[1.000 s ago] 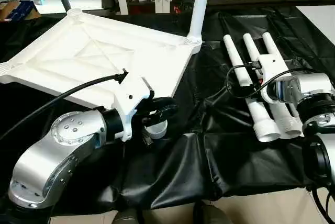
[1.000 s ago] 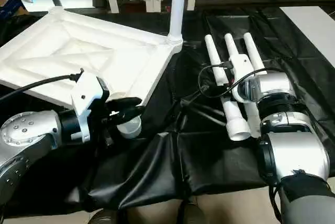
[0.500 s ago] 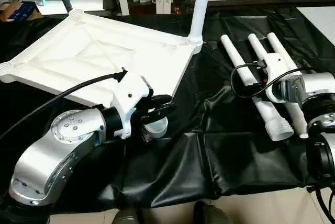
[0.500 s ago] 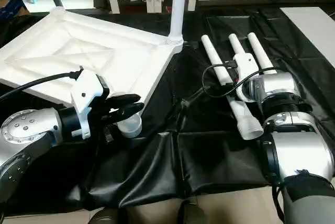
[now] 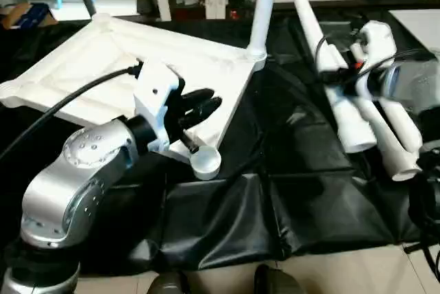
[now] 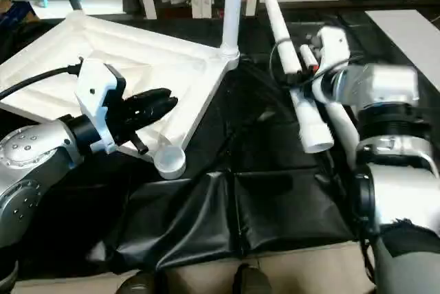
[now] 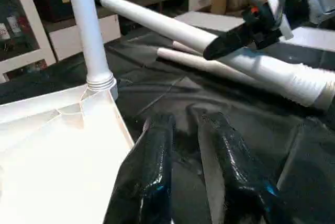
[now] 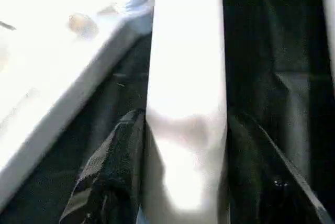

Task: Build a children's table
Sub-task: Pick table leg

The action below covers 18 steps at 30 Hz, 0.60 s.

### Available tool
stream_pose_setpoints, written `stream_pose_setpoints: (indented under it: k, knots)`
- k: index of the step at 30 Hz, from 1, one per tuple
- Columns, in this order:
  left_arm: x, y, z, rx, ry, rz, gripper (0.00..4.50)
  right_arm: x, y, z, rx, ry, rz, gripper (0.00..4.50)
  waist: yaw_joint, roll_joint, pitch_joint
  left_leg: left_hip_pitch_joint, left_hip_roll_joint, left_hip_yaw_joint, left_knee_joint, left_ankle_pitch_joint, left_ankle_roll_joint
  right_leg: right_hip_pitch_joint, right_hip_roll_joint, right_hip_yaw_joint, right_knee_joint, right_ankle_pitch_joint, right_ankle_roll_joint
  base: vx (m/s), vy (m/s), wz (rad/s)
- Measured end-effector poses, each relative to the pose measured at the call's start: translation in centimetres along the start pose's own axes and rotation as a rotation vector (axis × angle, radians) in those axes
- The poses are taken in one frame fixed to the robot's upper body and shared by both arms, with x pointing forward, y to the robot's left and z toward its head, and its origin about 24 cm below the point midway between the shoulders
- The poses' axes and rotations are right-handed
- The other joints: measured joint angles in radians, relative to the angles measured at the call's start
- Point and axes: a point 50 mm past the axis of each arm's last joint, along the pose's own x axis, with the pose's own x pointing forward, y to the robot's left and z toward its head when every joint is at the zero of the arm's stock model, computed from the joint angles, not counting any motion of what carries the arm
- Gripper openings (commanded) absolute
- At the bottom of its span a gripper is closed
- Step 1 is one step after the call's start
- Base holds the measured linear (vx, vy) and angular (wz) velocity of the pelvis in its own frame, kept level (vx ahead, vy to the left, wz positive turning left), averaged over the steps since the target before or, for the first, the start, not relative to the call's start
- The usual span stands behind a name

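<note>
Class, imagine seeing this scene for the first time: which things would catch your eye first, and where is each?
The white table top lies upside down on the black sheet, one leg standing upright in its far corner. At right, the right hand grips another leg, lifted off the sheet.

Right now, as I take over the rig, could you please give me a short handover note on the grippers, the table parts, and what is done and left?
Left gripper: nearly closed, holding nothing, over the table top near its empty near corner socket.
Right gripper: closed on a leg, lifted off the black sheet.
Table top lies underside up. One upright leg is seated in the far corner socket. Two loose legs lie on the sheet to the right.
Done: one leg fitted.
Left: fit the held leg, then the two loose ones.
</note>
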Motion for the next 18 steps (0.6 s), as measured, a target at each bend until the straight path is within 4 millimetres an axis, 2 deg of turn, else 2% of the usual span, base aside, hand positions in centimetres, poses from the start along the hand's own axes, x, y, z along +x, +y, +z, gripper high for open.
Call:
stream_pose_setpoints:
  k: [3,6,8,11,15,18]
  knots:
    - [0.6,0.4,0.6,-0.044,-0.037,0.023,1.0,-1.6,1.0,0.9,0.033,-0.027,0.073,1.73,0.007,0.004,0.002,-0.002,0.0,0.0,0.0,0.0,0.0,0.0,0.0,0.0,-0.001,-0.001,0.001,0.0,0.0,0.0]
    - [1.2,1.0,1.7,-0.094,-0.098,0.066,1.0,-3.6,2.9,2.2,0.056,-0.064,0.21,1.73,0.011,0.007,0.004,-0.003,0.0,0.0,0.0,0.0,0.0,-0.001,0.0,0.001,-0.001,-0.001,0.002,0.0,0.0,0.0]
    - [1.5,1.0,2.1,-0.133,-0.127,0.062,1.26,-4.7,3.2,2.7,0.064,-0.075,0.235,1.73,0.013,0.007,0.004,-0.003,0.0,0.0,0.0,0.0,0.0,-0.001,0.0,0.001,-0.001,-0.002,0.003,0.0,0.0,0.0]
    - [1.9,0.8,2.7,-0.213,-0.169,0.041,1.37,-6.2,3.9,3.2,0.055,-0.086,0.26,1.73,0.011,0.009,0.006,-0.003,-0.001,0.0,-0.001,0.0,0.0,-0.001,0.0,0.001,-0.001,-0.002,0.004,0.0,0.0,0.0]
    - [2.7,0.6,3.6,-0.255,-0.202,0.011,1.73,-7.7,5.5,3.5,-0.002,-0.105,0.268,1.73,-0.001,0.015,0.009,-0.003,-0.002,-0.001,-0.001,0.0,0.0,-0.002,0.001,0.001,-0.001,-0.003,0.006,0.0,0.0,0.0]
    - [3.1,0.4,3.9,-0.264,-0.209,0.0,2.0,-8.4,6.6,3.6,-0.056,-0.129,0.271,1.73,-0.006,0.016,0.009,-0.001,-0.001,-0.002,-0.003,0.0,0.0,-0.002,0.002,0.0,-0.001,-0.007,0.012,0.0,0.0,0.0]
